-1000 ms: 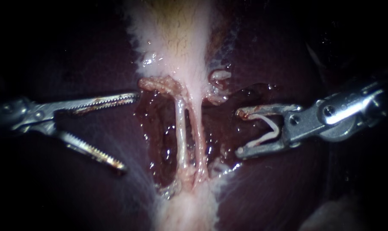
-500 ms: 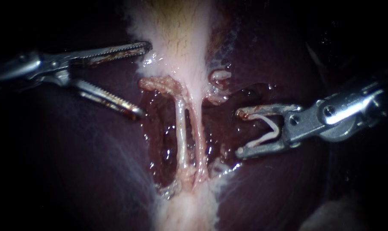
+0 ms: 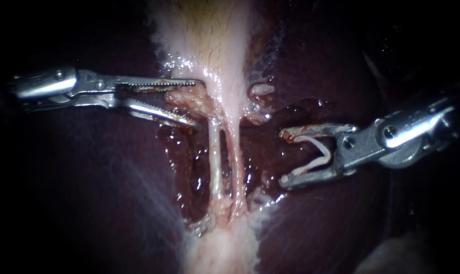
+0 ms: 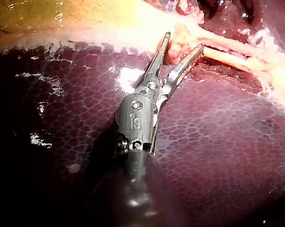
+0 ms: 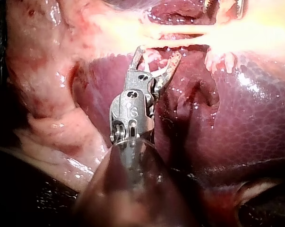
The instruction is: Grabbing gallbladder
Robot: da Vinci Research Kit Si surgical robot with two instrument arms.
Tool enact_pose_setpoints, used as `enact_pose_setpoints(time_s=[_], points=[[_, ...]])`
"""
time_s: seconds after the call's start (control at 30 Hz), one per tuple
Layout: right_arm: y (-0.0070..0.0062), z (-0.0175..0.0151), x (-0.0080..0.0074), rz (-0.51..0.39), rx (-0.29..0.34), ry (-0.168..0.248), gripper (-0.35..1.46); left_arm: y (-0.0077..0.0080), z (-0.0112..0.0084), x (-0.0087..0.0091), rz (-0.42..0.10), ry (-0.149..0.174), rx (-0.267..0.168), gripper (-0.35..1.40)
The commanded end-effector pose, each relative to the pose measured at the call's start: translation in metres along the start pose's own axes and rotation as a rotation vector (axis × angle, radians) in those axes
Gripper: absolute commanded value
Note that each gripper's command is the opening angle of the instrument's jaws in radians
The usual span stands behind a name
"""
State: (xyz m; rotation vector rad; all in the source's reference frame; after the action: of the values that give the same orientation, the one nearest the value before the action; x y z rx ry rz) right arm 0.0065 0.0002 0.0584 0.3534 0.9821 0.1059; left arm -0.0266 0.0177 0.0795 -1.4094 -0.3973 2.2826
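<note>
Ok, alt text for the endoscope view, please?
My left instrument has its open jaws straddling pale tissue at the gallbladder's lower end, above two tubes. My right instrument sits apart over dark liver, holding a white clip.

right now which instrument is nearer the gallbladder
Left. The left instrument has open jaws astride the lower end of the gallbladder; the right instrument, holding a clip, sits apart beyond the tubes.

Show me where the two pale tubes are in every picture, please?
Endoscope view: pale tubes run down the middle.
Left wrist view: tubes just past the left instrument.
Right wrist view: crosswise, ahead of the right instrument.
Shared landmark: the liver around them.
</note>
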Motion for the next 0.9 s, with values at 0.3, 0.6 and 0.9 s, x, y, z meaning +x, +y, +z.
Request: enact_pose_setpoints(time_s=[0.3, 0.6, 0.9], points=[[0.0, 0.0, 0.0, 0.0, 0.0, 0.0, 0.5, 0.0004, -0.002, 0.0008, -0.085, -0.006, 0.001, -0.35], [0.0, 0.0, 0.0, 0.0, 0.0, 0.0, 0.5, 0.0022, -0.0044, 0.0039, -0.136, -0.007, 0.005, -0.35], [0.0, 0.0, 0.0, 0.0, 0.0, 0.0, 0.5, 0.0045, -0.0079, 0.0081, -0.157, -0.006, -0.003, -0.35]])
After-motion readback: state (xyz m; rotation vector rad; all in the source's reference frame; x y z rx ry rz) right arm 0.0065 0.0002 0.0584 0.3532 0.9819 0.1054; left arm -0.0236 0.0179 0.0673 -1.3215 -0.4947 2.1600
